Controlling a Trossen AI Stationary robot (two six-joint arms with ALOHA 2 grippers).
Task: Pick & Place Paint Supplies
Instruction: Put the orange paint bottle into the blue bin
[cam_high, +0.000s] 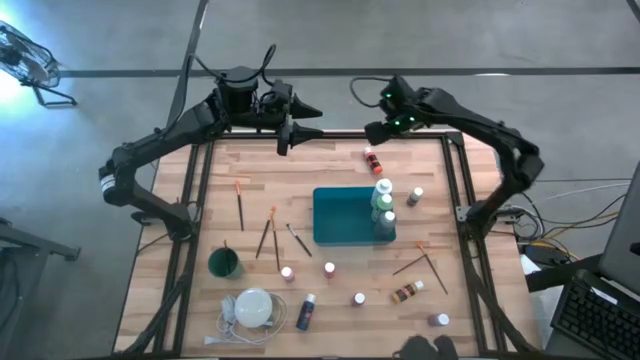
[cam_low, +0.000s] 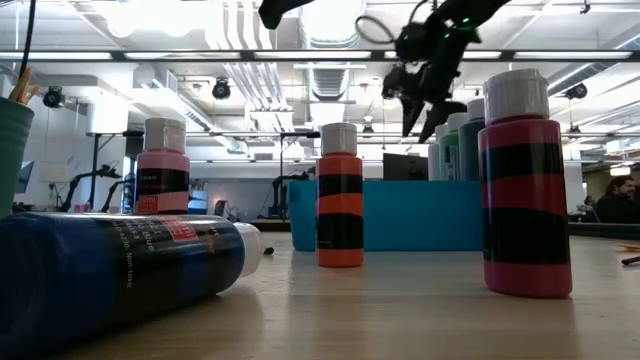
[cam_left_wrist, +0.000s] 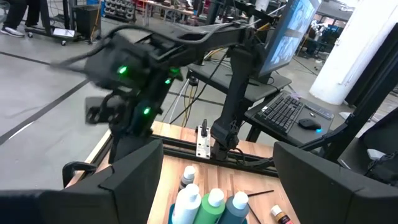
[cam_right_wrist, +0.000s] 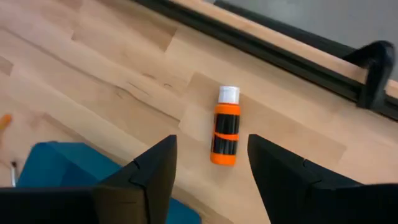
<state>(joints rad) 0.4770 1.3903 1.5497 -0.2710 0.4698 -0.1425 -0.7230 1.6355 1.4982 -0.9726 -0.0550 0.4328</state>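
An orange paint bottle (cam_right_wrist: 226, 134) with a white cap lies on its side on the wood near the table's far edge (cam_high: 373, 160). My right gripper (cam_high: 378, 132) hangs open above it, tipped steeply down, touching nothing. Three bottles (cam_high: 383, 204) stand in the right end of the teal tray (cam_high: 340, 218). More bottles (cam_high: 329, 268) and thin brushes (cam_high: 268, 236) are scattered over the table. My left gripper (cam_high: 300, 132) waits open at the far edge, pointing toward the right arm.
A green cup (cam_high: 224, 263) and a white disc with a cord (cam_high: 254, 305) sit near left. In the low view a blue bottle (cam_low: 120, 270) lies on its side close by, beside standing red (cam_low: 524, 190) and orange (cam_low: 340, 200) bottles. Dark frame rails edge the table.
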